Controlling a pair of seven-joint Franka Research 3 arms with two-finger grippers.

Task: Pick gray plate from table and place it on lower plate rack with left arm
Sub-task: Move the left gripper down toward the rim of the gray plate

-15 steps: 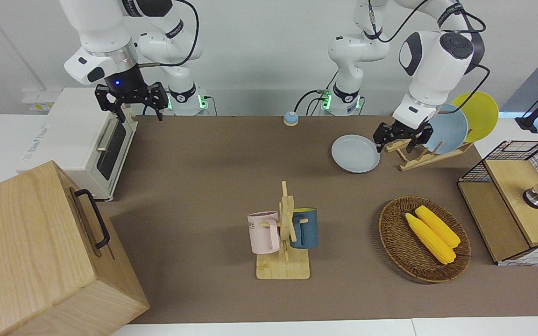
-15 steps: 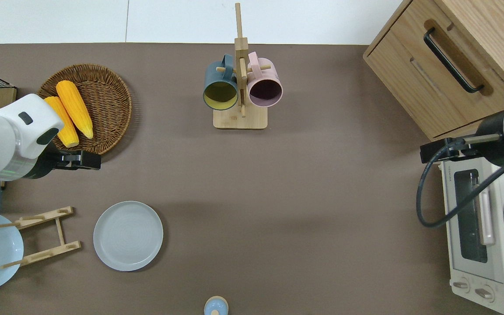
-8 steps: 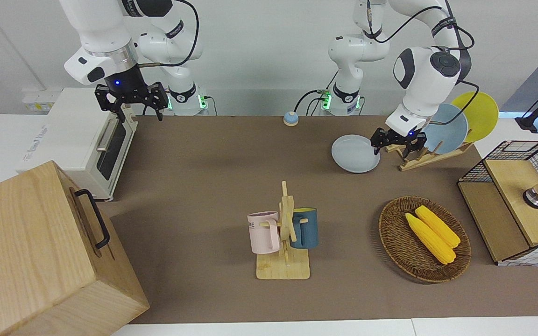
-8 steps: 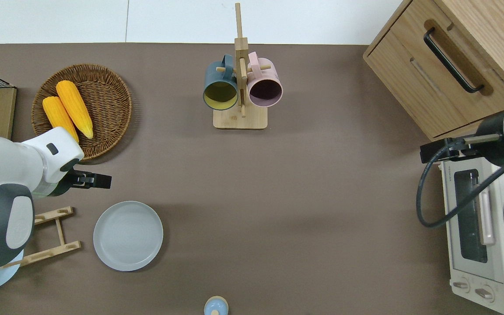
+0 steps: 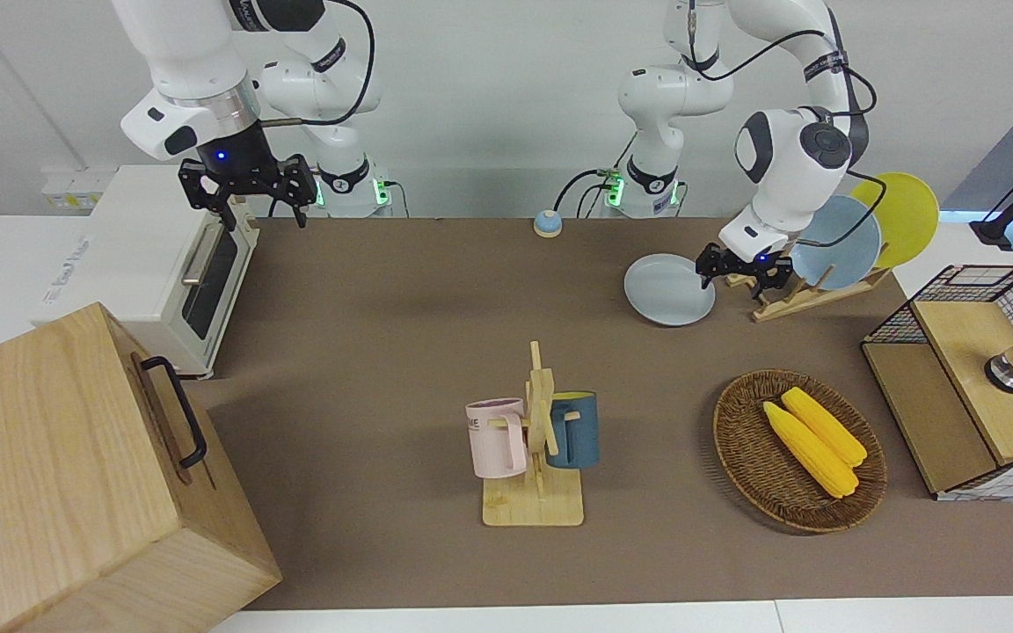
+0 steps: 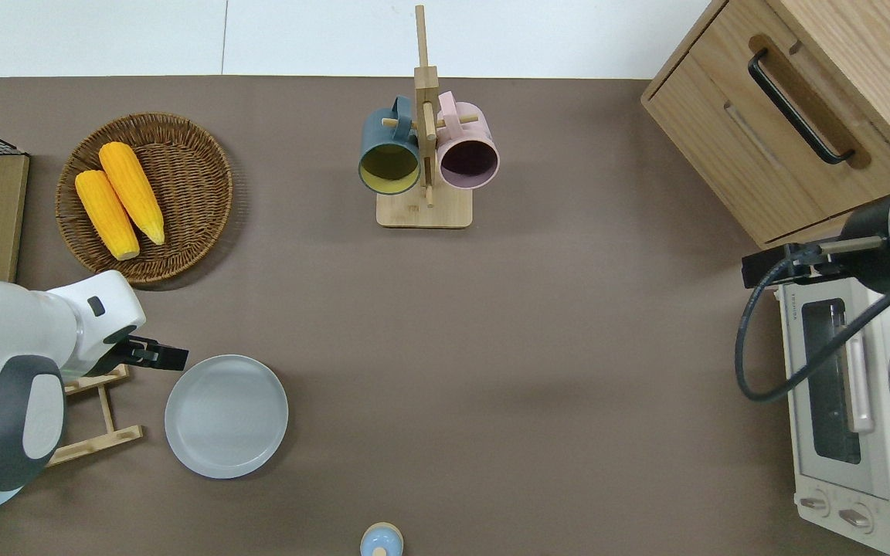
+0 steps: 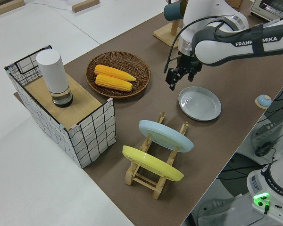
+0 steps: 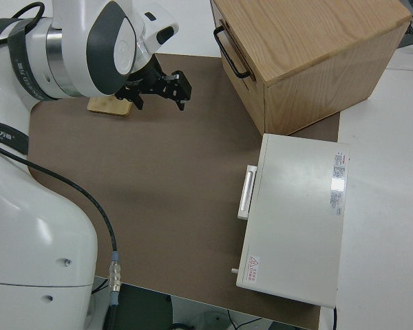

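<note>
Left gripper [image 5: 746, 272] (fingers spread) empty beside gray plate [image 5: 668, 289].

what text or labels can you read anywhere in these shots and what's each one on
"FRANKA EMIKA": on the left arm in the left side view, and again on a robot base there.
Print on the pink mug: letters show, too small to read.
Brand on the toaster oven above its door, its red warning sticker, and side print: too small to read.
Nothing else is legible.

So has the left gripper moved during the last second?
Yes. In the overhead view the left gripper has come from beside the wicker basket toward the robots, to the edge of the gray plate, which has not moved.
</note>
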